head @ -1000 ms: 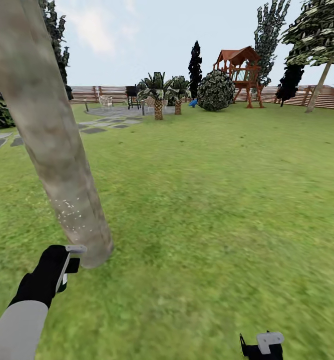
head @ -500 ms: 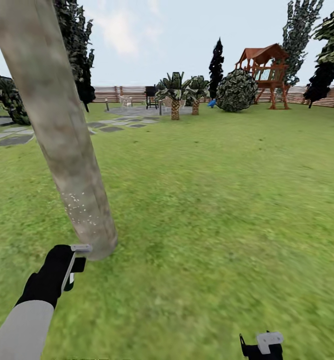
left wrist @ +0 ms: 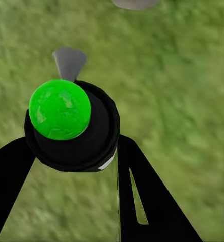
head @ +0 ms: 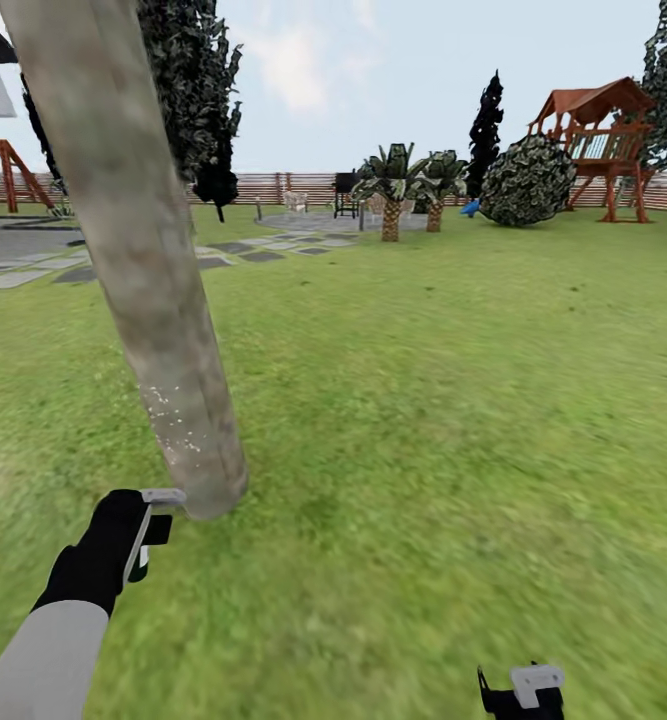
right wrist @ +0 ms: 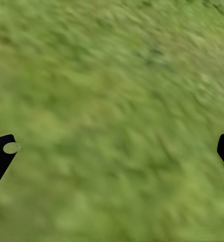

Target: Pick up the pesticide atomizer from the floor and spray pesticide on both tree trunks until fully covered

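Observation:
A thick beige-grey tree trunk (head: 138, 250) leans across the left of the head view and meets the grass at its base. Tiny white pesticide specks (head: 178, 425) dot its lower part. My left gripper (head: 143, 528) is just in front of the trunk's base, shut on the pesticide atomizer (left wrist: 71, 126). The atomizer is black with a green cap (left wrist: 60, 109), and its grey nozzle (head: 163, 497) sits close to the trunk. My right gripper (head: 521, 690) hangs low over the lawn, open, with bare grass between its fingertips (right wrist: 1, 156).
Open lawn spreads right of the trunk. Grey paving slabs (head: 33, 275) lie far left, with dark conifers (head: 203, 100) behind. Short palms (head: 391, 200), a round bush (head: 528, 180), a wooden play tower (head: 598, 130) and the slat fence (head: 293, 185) stand far back.
The camera has turned left, so the whole scene slid right in the picture. A white wall and a red frame have come into view at the far left. Both arms keep their pose.

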Motion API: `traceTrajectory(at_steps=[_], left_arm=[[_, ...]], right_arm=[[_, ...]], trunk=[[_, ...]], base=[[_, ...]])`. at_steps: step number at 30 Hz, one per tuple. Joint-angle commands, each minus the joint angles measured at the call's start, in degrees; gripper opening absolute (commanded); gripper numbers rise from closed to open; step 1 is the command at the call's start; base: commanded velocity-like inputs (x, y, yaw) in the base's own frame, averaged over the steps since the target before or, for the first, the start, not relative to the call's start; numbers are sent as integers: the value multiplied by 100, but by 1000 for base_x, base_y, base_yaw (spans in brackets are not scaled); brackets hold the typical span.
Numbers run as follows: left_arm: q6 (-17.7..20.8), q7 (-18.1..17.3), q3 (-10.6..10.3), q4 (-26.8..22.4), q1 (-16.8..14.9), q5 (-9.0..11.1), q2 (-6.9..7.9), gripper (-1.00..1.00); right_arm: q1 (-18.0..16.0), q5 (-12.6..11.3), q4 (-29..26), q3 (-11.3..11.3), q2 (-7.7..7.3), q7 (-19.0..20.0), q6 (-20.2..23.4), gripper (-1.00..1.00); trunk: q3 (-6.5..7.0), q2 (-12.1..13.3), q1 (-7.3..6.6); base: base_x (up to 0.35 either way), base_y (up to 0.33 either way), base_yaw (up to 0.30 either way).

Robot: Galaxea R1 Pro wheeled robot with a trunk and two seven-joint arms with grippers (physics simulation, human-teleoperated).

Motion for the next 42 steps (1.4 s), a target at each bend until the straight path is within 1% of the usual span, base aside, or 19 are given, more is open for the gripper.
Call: traceTrajectory(at_steps=[1,8,18,38,42], left_arm=[[23,-22,4,-6,-4,-32,-7,-100],[9,-15,2,-6,-4,-32,-38,-100],[7,-15,2,-6,-4,-32,-44,-100],[11,-15,-1,-6,-4,-31,-47,-100],[6,-15,-2,-6,-4,-31,-47,-100]], right_arm=[[-4,61,6,-37,2,-19,-16,100],[-4,63,6,-46,-6,-26,-16,100],[-4,62,6,-38,-3,-27,-16,100],[-4,62,6,-37,2,-26,-16,100],[-4,62,6,-37,2,-24,-16,100]], trunk=[[-5,-2,1],[-5,-2,1],[-5,-2,1],[-5,-2,1],[-5,-2,1]], base=[[181,-239,44],[171,-239,7],[164,-239,26],[159,-239,267],[159,-240,59]])
